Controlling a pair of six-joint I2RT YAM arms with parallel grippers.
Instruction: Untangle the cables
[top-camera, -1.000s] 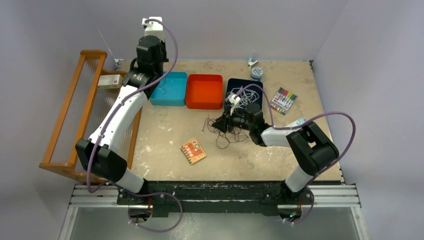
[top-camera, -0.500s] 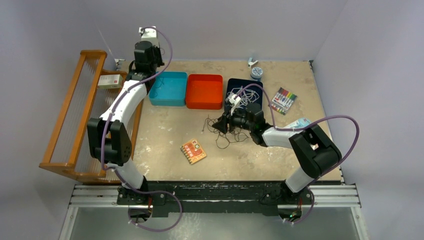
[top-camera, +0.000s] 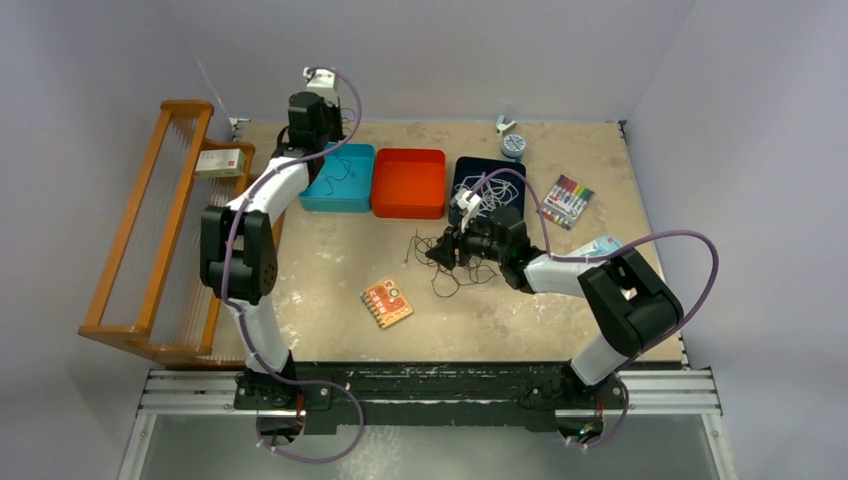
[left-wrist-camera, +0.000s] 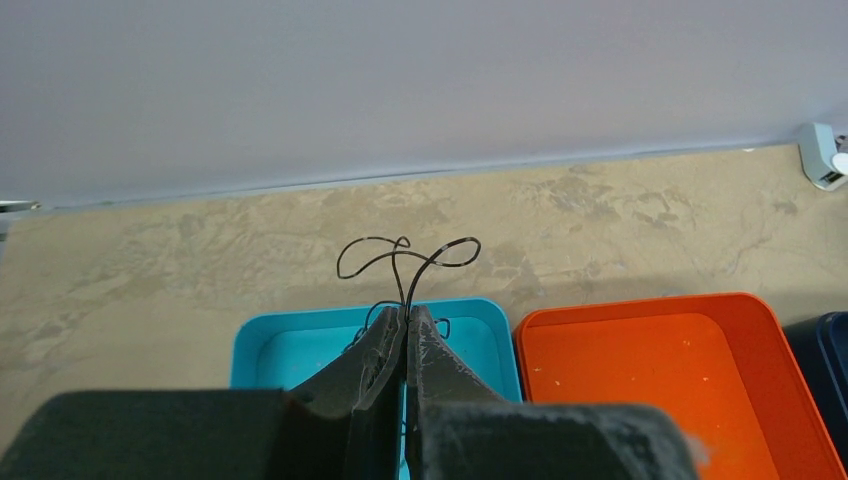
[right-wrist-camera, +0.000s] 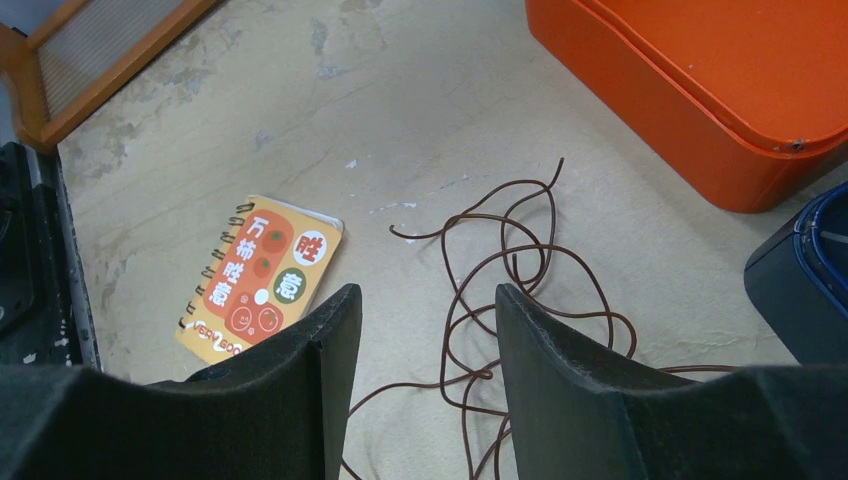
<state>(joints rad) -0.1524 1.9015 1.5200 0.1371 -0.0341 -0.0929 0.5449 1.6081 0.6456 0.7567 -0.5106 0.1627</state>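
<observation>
One dark cable (left-wrist-camera: 405, 262) in the left hand (left-wrist-camera: 406, 318) — right hand (right-wrist-camera: 425, 297) agape.

Soft, even light falls from overhead, and the table (top-camera: 330, 290) reads bright in the top view, with the walls tinted pale lavender. Shadows are faint and blurred-edged. In the left wrist view a dim band lies on the table at 12 o'clock of the orange bin (left-wrist-camera: 660, 380). From above, the cables (top-camera: 445, 280) are barely resolved threads. At 6 o'clock in the right wrist view, the right gripper (right-wrist-camera: 425, 300) shows dark, slightly soft fingers (right-wrist-camera: 570, 400).
</observation>
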